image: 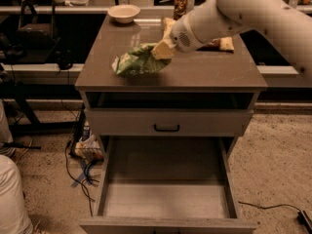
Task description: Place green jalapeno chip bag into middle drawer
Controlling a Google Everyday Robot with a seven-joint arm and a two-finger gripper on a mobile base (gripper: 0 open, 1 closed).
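Green jalapeno chip bag (pixel 138 61) sits crumpled over the left-centre of the cabinet top (pixel 209 74), well above the drawers and outside all of them. Whether it rests on the wood or hangs just clear of it cannot be told.

Below, the middle drawer (pixel 165 199) in view is pulled far out toward the camera, with its pale floor and low side walls in full view. Above it, the drawer front (pixel 126 123) with a black handle (pixel 166 127) is closed, and over that is a dark open slot under the top. A white bowl (pixel 124 12) stands at the back left corner of the cabinet top; its contents cannot be made out. A can (pixel 181 1) stands at the back edge of the cabinet top, and a flat brown and yellow chip bag (pixel 222 43) lies at the back right, partly hidden by the arm.

The gripper (pixel 161 50) reaches in from the upper right. Its cream fingers are pinched together on the green bag's bunched right end, with no gap showing between them.
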